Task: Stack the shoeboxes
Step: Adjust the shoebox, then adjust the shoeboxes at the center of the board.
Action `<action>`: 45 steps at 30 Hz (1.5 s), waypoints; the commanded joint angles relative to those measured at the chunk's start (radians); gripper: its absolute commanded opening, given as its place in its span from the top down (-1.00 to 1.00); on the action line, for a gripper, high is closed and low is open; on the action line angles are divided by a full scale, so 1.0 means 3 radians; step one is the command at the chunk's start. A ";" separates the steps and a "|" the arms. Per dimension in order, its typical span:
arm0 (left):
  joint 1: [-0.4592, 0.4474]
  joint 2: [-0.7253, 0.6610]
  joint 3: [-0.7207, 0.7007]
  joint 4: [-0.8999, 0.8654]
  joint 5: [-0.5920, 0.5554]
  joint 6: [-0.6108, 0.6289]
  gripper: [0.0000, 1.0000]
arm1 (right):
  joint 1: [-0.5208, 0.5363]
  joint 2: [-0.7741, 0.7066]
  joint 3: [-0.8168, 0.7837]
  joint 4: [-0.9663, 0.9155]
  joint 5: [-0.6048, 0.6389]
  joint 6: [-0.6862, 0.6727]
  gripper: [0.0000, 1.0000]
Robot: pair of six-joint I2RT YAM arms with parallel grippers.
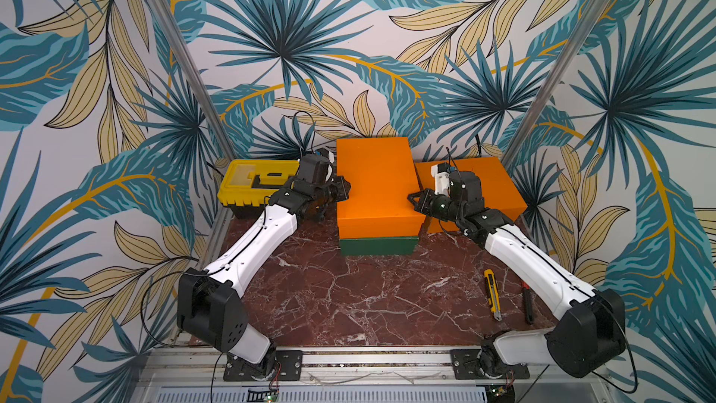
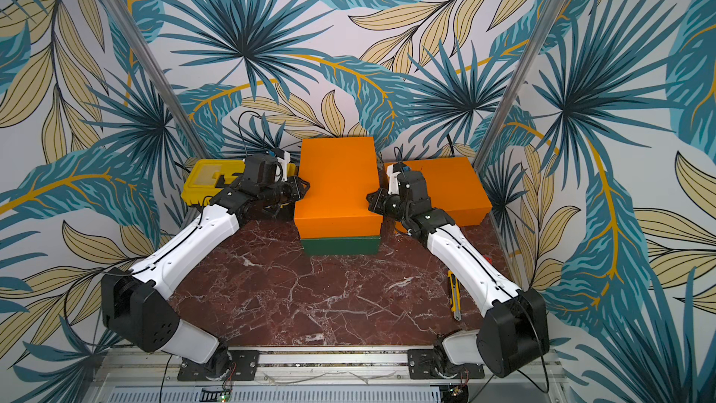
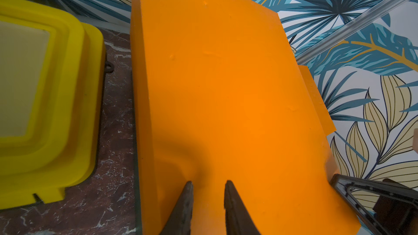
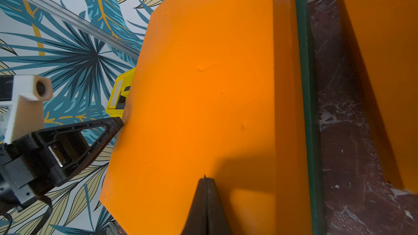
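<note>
Marble surface (image 1: 348,296), leaf-patterned walls (image 1: 348,32). Upper orange shoebox (image 1: 376,184) rests on green shoebox (image 1: 379,246); second orange shoebox (image 1: 496,184) stands beside green shoebox. Left claw (image 1: 343,188): slightly parted, empty. Right claw (image 1: 412,198): closed, empty.

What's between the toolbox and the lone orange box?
An orange box atop a green box, flanked by the left end effector and right end effector, in both top views.
</note>
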 commanded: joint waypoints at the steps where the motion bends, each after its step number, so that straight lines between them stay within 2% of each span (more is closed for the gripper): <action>1: -0.0012 -0.0186 0.0071 -0.0114 -0.0002 0.0034 0.47 | 0.0005 -0.0184 0.0050 -0.0511 0.0118 -0.0113 0.99; 8: -0.0009 -0.0585 0.0064 -0.0127 -0.0247 0.0115 0.46 | 0.0003 -0.0759 0.0016 -0.0785 0.0368 -0.0204 0.99; 15: -0.0013 -0.1094 -0.0078 -0.0254 -0.0364 0.0119 0.41 | 0.0003 -0.1207 -0.0353 -0.1058 0.0889 -0.0303 0.99; 19: -0.0013 -0.1396 -0.0234 -0.0387 -0.0431 0.0113 0.37 | -0.0002 -0.1105 -0.0506 -0.1089 0.0947 -0.0358 1.00; 22: -0.0013 -0.1607 -0.0319 -0.0579 -0.0599 0.0165 0.31 | -0.0002 -0.0989 -0.0675 -0.0880 0.0851 -0.0407 1.00; 25: -0.0005 -0.1757 -0.0363 -0.0768 -0.0773 0.0227 0.27 | -0.0006 -0.0830 -0.0799 -0.0755 0.0954 -0.0431 1.00; 30: -0.0007 -0.1931 -0.0457 -0.0830 -0.0829 0.0274 0.18 | -0.0036 -0.0546 -0.0977 -0.0338 0.1000 -0.0482 1.00; 34: -0.0006 -0.1949 -0.0463 -0.0830 -0.0762 0.0290 0.14 | -0.0057 -0.0161 -0.0962 0.0073 0.0753 -0.0467 1.00; 38: -0.0005 -0.1919 -0.0460 -0.0836 -0.0608 0.0320 0.06 | -0.0064 0.0193 -0.0761 0.0123 0.0520 -0.0374 1.00; 42: -0.0007 -0.1883 -0.0473 -0.0841 -0.0540 0.0330 -0.15 | -0.0062 0.0358 -0.0748 0.0296 0.0233 -0.0226 1.00; 45: -0.0008 -0.1849 -0.0451 -0.0841 -0.0528 0.0331 -0.21 | -0.0064 0.0408 -0.0799 0.0405 0.0074 -0.0120 1.00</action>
